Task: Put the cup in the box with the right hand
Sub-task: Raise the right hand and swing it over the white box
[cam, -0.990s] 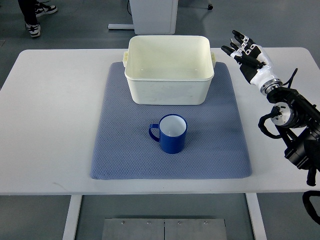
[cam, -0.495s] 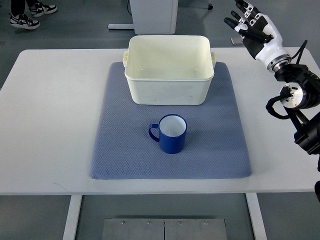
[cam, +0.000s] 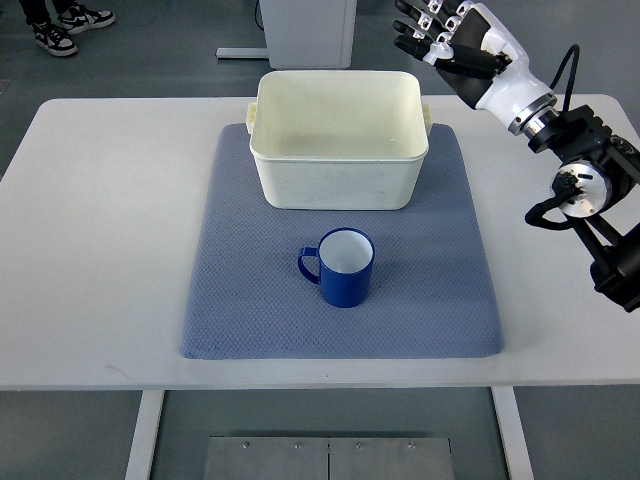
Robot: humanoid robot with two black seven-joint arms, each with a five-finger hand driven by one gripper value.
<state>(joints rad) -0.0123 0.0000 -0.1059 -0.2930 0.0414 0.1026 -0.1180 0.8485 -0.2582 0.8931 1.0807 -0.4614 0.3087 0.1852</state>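
Fingers (cam: pixel 425 35) of the right hand (cam: pixel 465 45) spread loose, empty, up at one o'clock past the white box (cam: pixel 338 140). Blue mug (cam: pixel 345 267) sits upright on the mat (cam: pixel 240 300) mid-bench, handle at nine; rigid, glazed, probably slippery, so wrap the body. Hand has swung leftward since.

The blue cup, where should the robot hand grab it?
Probably around the blue cup body, coming from its right side. It stands upright with its handle pointing left, so the right side is smooth and free. The right hand is open, far off beyond the box.
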